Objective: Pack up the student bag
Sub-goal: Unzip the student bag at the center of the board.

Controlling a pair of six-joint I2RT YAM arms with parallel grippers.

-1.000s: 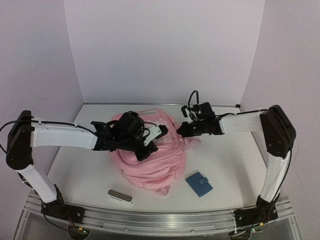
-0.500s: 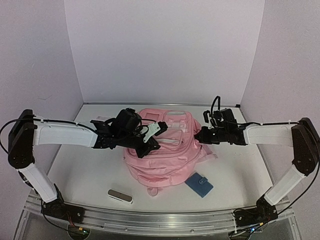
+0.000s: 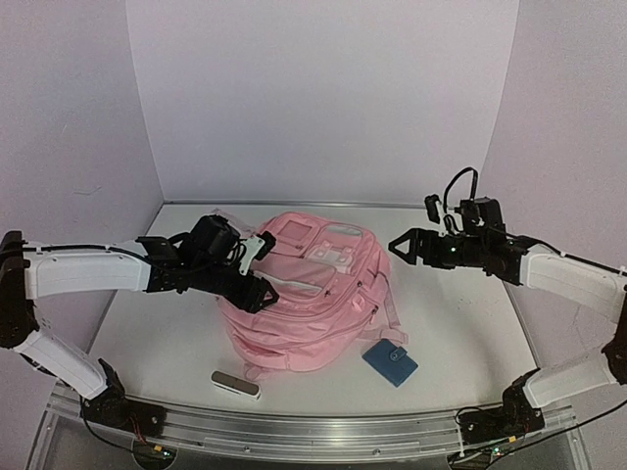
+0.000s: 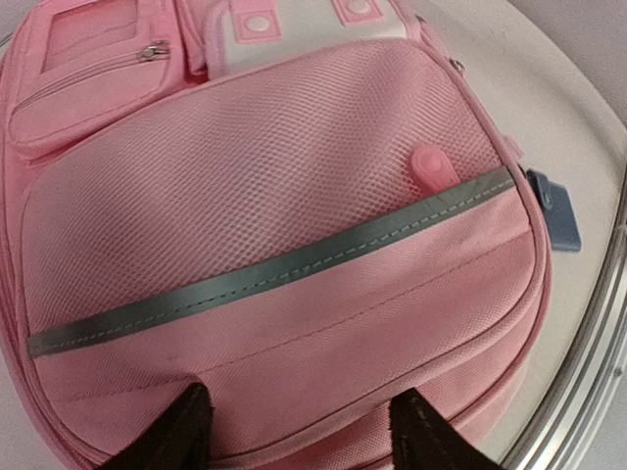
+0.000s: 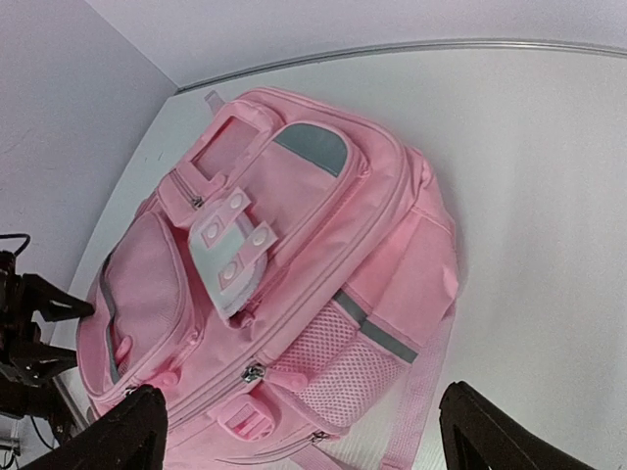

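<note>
We see the pink student bag [image 3: 304, 299] lying front side up in the middle of the white table [image 3: 460, 323], its zip pockets and a grey reflective strip [image 4: 284, 269] facing upward. A shoulder strap [image 3: 392, 318] trails off its right side. The left gripper [image 3: 261, 271] sits at the bag's left edge. In the left wrist view its fingers [image 4: 181, 436] stand apart over the pink fabric with nothing gripped between them. The right gripper [image 3: 397, 249] hangs clear of the bag on the right, its jaws spread wide and empty. A blue wallet [image 3: 390, 360] lies just beside the bag's near right corner. A small grey oblong case [image 3: 235, 383] lies near the front edge.
</note>
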